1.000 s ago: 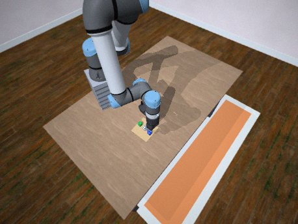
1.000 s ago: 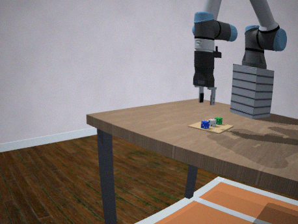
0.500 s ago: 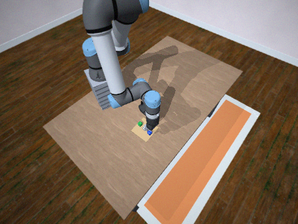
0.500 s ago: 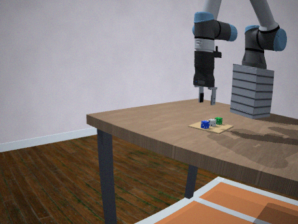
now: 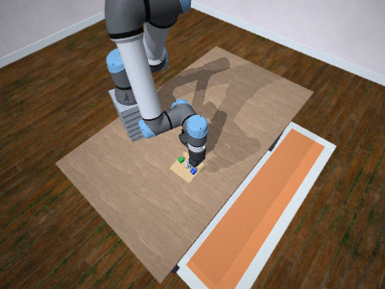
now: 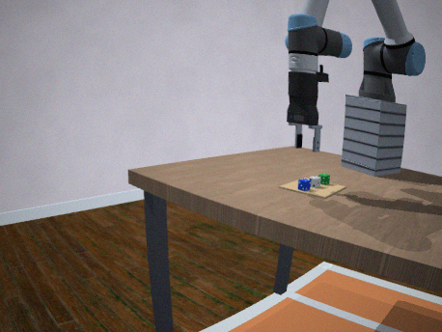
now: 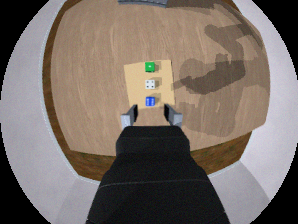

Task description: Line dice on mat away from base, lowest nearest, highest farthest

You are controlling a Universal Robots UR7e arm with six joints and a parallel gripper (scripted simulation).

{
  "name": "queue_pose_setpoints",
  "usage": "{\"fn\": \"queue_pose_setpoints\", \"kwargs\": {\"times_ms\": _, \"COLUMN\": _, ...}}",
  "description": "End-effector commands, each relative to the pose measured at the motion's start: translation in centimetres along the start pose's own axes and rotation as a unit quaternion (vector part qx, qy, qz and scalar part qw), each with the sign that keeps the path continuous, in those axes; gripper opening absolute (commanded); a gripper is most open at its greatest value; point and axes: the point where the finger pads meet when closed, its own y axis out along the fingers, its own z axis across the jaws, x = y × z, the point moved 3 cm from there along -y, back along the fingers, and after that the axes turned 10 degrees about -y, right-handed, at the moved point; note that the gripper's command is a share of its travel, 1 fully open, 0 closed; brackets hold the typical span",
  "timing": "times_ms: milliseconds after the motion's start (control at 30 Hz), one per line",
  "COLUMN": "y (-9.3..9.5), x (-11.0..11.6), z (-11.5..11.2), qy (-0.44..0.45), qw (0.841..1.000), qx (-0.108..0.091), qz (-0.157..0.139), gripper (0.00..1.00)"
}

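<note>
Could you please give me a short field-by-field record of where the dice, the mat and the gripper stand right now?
mat: tan square, flat on the table
dice: all three on the mat, in a near-straight row
green die: nearest the robot's base
white die: in the middle
blue die: farthest from the base
faces shown: green one, white four, blue unclear
gripper: open, holding nothing, well above the dice
contact: gripper touches neither dice nor mat
</note>
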Motion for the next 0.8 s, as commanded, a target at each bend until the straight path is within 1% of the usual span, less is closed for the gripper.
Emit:
{"fn": "queue_pose_setpoints", "kwargs": {"times_ms": 0, "y": -1.8, "x": 0.0, "z": 0.0, "qy": 0.000, "qw": 1.000, "qx": 0.000, "qz": -0.001, "gripper": 1.00}}
{"fn": "queue_pose_setpoints", "kwargs": {"times_ms": 233, "y": -5.5, "x": 0.2, "z": -0.2, "qy": 0.000, "qw": 1.000, "qx": -0.001, "qz": -0.003, "gripper": 1.00}}
{"fn": "queue_pose_setpoints", "kwargs": {"times_ms": 367, "y": -7.1, "x": 0.2, "z": -0.2, "qy": 0.000, "qw": 1.000, "qx": -0.001, "qz": -0.003, "gripper": 1.00}}
{"fn": "queue_pose_setpoints", "kwargs": {"times_ms": 467, "y": -7.7, "x": 0.2, "z": -0.2, "qy": 0.000, "qw": 1.000, "qx": -0.001, "qz": -0.003, "gripper": 1.00}}
{"fn": "queue_pose_setpoints", "kwargs": {"times_ms": 767, "y": -7.8, "x": 0.1, "z": -0.1, "qy": 0.000, "qw": 1.000, "qx": -0.001, "qz": -0.002, "gripper": 1.00}}
